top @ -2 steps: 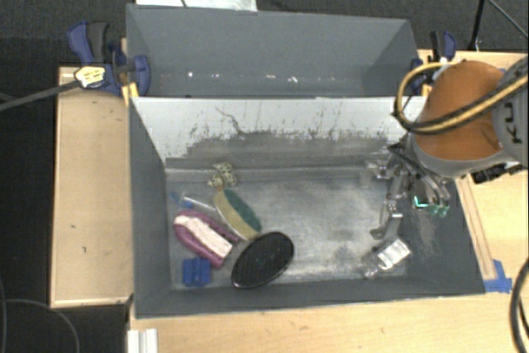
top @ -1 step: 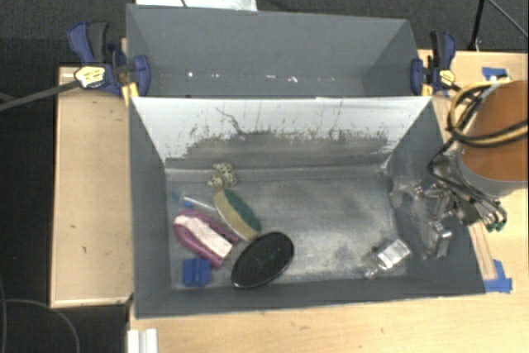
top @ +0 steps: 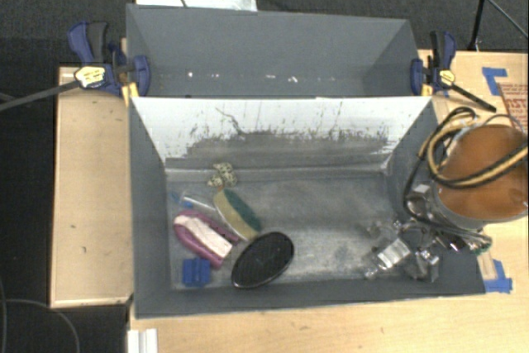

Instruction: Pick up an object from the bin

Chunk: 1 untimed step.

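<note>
Right now the gripper [top: 400, 254] sits low near the front right corner of the bin [top: 273, 128], over its grey floor, and whether it is released or clenched I cannot tell from this angle. Well apart from it, toward the front left corner, lies a small cluster: a black round disc [top: 263, 259], a pink and white piece [top: 201, 236] just beside it, a blue block [top: 196, 273], and what may be a green-and-cream brush [top: 236, 212].
</note>
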Motion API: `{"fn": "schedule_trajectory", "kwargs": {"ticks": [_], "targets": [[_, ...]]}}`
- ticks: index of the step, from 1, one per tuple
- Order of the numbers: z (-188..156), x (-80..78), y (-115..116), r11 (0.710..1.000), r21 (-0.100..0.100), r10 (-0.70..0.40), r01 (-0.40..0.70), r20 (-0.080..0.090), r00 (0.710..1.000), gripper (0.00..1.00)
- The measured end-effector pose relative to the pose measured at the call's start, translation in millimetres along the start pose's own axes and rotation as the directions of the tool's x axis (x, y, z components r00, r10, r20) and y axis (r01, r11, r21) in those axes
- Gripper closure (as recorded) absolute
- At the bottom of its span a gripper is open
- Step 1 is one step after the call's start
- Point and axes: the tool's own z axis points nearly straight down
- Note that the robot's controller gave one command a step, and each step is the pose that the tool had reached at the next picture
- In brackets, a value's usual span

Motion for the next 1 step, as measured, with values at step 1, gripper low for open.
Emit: {"fn": "schedule_trajectory", "kwargs": {"ticks": [1], "targets": [[0.4, 1.7, 0.1, 1.0, -0.001, -0.003, 0.003, -0.004, 1.0, 1.0]]}}
